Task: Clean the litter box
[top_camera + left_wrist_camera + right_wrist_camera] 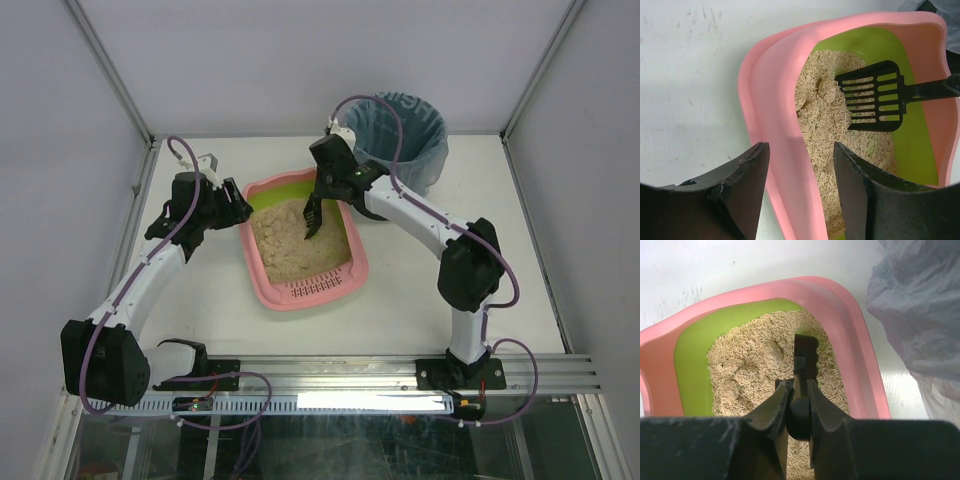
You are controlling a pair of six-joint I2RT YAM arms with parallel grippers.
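Litter box (262,285) sits mid-bench, nearer the far edge. Right pincer (796,385) pinches the scoop (872,95) handle, head just over the litter. Left pincer (800,150) is spread astride the box's left rim, w/o clear grip. We reckon a hard dig could shove the box & spill litter onto the bench (200,300).

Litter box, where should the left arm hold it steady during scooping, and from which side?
Probably the raised pink rim of the litter box, on its left long wall, taken from above with one finger outside and one over the litter. That lip is thin, the open jaws of the left gripper straddle it, and it lies clear of the scoop in the right gripper.
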